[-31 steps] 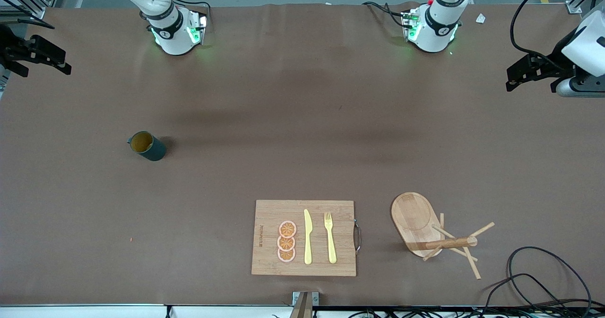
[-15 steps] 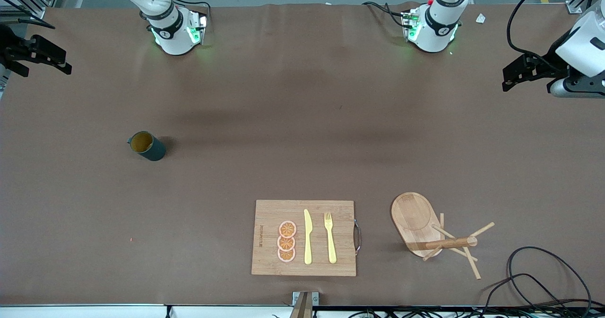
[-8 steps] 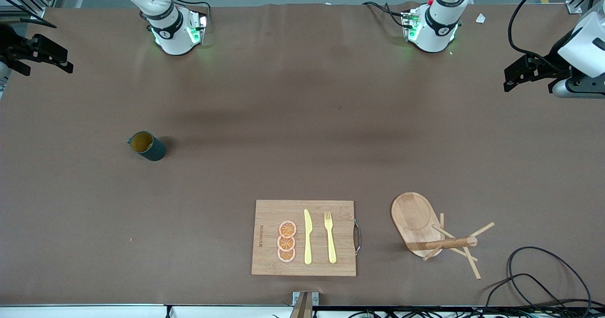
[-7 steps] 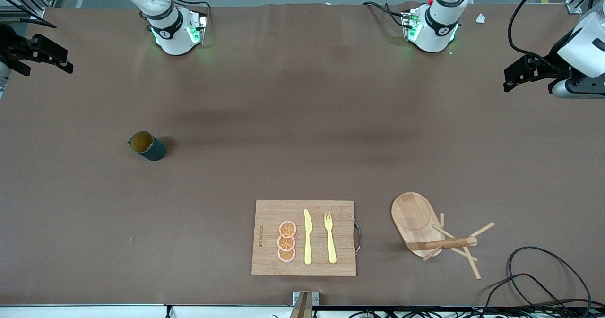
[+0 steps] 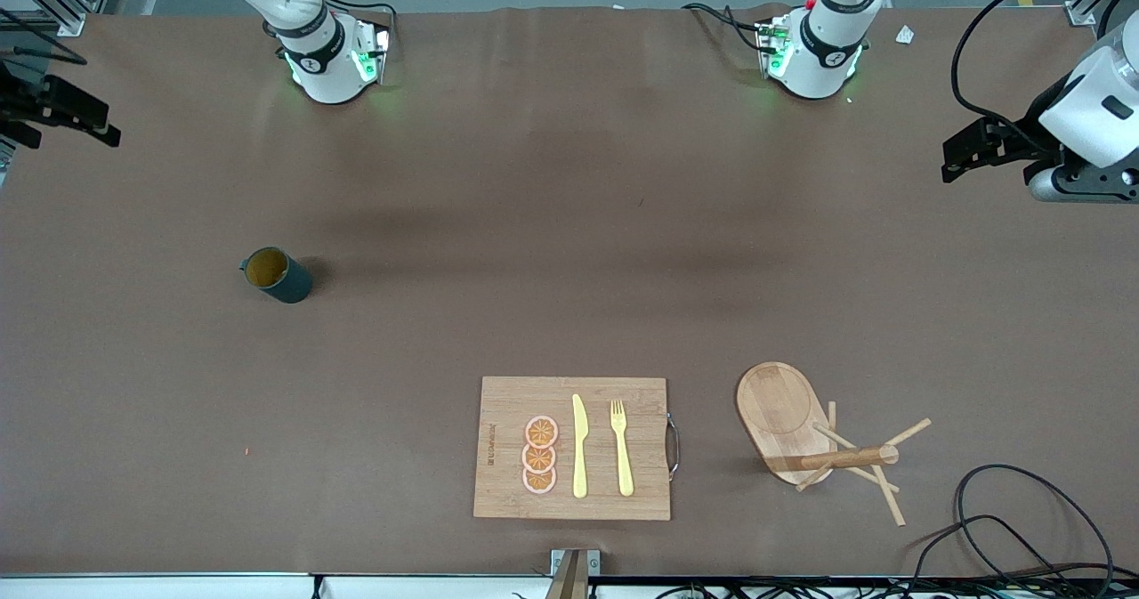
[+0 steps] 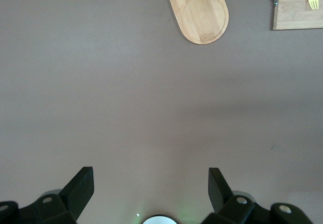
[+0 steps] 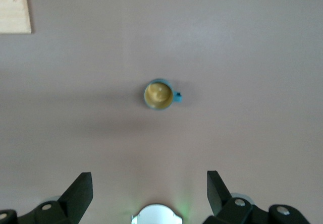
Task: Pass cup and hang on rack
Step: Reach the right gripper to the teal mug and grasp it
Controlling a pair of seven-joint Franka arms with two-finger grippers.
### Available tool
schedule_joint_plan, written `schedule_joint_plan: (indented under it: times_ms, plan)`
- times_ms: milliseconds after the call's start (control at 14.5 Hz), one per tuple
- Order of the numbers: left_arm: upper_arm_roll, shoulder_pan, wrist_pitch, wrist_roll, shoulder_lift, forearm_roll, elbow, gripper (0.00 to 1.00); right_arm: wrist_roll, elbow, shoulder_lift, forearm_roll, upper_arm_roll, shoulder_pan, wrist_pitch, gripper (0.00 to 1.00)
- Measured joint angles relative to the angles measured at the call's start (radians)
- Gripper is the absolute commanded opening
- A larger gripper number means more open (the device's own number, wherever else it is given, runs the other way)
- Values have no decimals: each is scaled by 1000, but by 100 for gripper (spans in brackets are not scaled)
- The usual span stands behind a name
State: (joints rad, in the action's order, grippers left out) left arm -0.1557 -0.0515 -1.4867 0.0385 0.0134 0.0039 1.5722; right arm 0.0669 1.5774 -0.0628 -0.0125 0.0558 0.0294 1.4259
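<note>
The brown table (image 5: 569,225) fills the front view, with both arm bases along its farthest edge. The bamboo cutting board (image 5: 572,448) lies near the front camera, about midway between the two ends, its metal handle (image 5: 674,445) on the edge toward the left arm's end. On it lie three orange slices (image 5: 539,455) in a row, a yellow knife (image 5: 579,446) and a yellow fork (image 5: 621,447), both long ways pointing from the camera toward the bases.

The rack (image 5: 801,434) stands beside the board toward the left arm's end. Its oval base (image 5: 781,416) runs long ways roughly from the camera toward the bases; the post (image 5: 845,458) and thin pegs seem to lean toward the left arm's end in the front view, though that may only be the steep camera angle.

The cup (image 5: 278,274) stands upright toward the right arm's end, well apart from board and rack and farther from the camera than both, its mouth up and yellowish inside showing. Its small handle (image 5: 242,266) points toward the right arm's end.

The left gripper (image 5: 965,149) hangs over the table's left-arm end, fingers (image 6: 81,186) spread wide and holding nothing. The right gripper (image 5: 76,118) hangs over the opposite end, fingers (image 7: 81,188) likewise wide and empty, with the cup (image 7: 159,95) below in its wrist view.
</note>
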Motion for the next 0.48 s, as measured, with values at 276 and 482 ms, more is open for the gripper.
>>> schedule_joint_plan:
  times_ms: [276, 482]
  plan:
    - [0, -1, 0, 0, -3, 0, 0, 100, 18, 11, 201, 0, -1, 4, 102, 100]
    - [1, -1, 0, 0, -11, 0, 0, 100, 41, 60, 325, -1, -3, 4, 214, 100]
